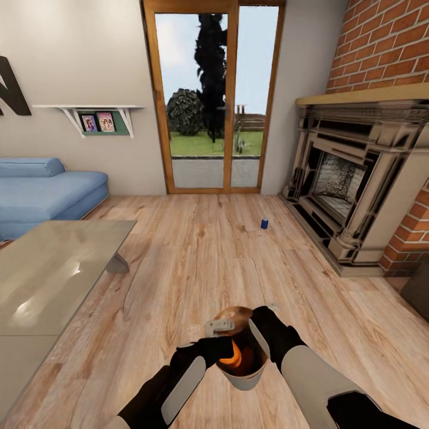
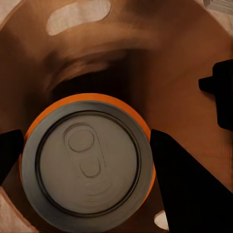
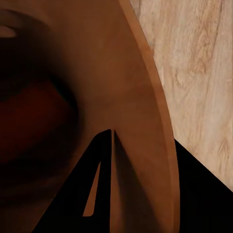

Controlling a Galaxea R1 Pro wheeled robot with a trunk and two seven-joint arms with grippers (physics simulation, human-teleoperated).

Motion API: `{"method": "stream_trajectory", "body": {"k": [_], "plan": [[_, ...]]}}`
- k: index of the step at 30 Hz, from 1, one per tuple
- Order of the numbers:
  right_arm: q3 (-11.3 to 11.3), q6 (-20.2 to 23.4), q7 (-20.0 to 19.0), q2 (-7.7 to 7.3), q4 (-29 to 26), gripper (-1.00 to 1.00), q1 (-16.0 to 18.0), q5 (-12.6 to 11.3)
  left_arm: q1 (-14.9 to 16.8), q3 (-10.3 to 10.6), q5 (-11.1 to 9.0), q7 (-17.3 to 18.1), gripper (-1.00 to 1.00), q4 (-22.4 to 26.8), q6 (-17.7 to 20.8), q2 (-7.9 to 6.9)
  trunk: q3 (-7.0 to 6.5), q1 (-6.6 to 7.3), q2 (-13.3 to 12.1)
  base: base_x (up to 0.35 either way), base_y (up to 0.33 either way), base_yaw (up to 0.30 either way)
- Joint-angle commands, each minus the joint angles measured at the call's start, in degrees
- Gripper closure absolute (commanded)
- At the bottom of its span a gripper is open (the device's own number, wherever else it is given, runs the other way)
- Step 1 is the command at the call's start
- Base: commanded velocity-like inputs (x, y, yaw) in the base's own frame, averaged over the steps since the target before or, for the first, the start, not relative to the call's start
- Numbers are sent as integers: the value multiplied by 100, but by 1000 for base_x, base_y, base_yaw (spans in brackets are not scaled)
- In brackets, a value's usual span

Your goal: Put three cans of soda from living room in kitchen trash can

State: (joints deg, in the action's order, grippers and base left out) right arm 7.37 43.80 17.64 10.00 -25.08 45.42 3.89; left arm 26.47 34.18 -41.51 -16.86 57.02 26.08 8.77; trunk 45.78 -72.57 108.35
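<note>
In the head view I hold the tash can point(image 1: 245, 380), a brown-copper bin, tilted just in front of me above the wood floor. My right gripper point(image 1: 262, 333) is shut on its wall; the right wrist view shows the wall point(image 3: 111, 73) pinched between the right gripper's point(image 3: 143, 141) fingers. My left gripper point(image 1: 223, 351) is shut on an orange can of soda point(image 1: 233, 356) at the bin's mouth. In the left wrist view the can's grey top point(image 2: 87, 167) sits between the black fingers point(image 2: 179, 179), with the bin's dark inside point(image 2: 160, 63) behind. A dark blue can point(image 1: 264, 223) stands on the floor near the fireplace.
This is the living room. A glass-topped low table point(image 1: 53, 268) is at the left, a blue sofa point(image 1: 42, 193) behind it. The dark fireplace point(image 1: 351, 185) and brick chimney point(image 1: 387, 42) fill the right. A glass door point(image 1: 211, 95) is straight ahead across open wood floor point(image 1: 196, 256).
</note>
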Motion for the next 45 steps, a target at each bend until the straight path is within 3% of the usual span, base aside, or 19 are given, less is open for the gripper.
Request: {"method": "stream_trajectory", "body": {"k": [1, 6, 7, 33, 41, 45], "plan": [[1, 8, -42, 0, -7, 100, 2, 36, 0, 4, 9, 7, 100, -3, -1, 0, -1, 0, 0, 0, 0, 0], [1, 21, -120, 0, -21, 100, 2, 41, 4, 23, 11, 7, 100, -15, -22, 7, -1, 0, 0, 0, 0, 0], [1, 21, -123, 0, -21, 100, 2, 39, 5, 24, 11, 7, -100, -17, -26, 10, -1, 0, 0, 0, 0, 0], [5, 109, -133, -28, -39, 100, 2, 64, -1, 134, 5, 7, -100, 33, -34, -20, -1, 0, 0, 0, 0, 0], [-14, 104, -134, -364, -11, 100, 71, 64, -2, 141, -7, 18, -100, 72, -18, -46, -1, 0, 0, 0, 0, 0], [-16, 103, -124, -638, 48, 100, 91, 55, -7, 143, -13, 29, -100, 251, 16, -61, -1, 0, 0, 0, 0, 0]]}}
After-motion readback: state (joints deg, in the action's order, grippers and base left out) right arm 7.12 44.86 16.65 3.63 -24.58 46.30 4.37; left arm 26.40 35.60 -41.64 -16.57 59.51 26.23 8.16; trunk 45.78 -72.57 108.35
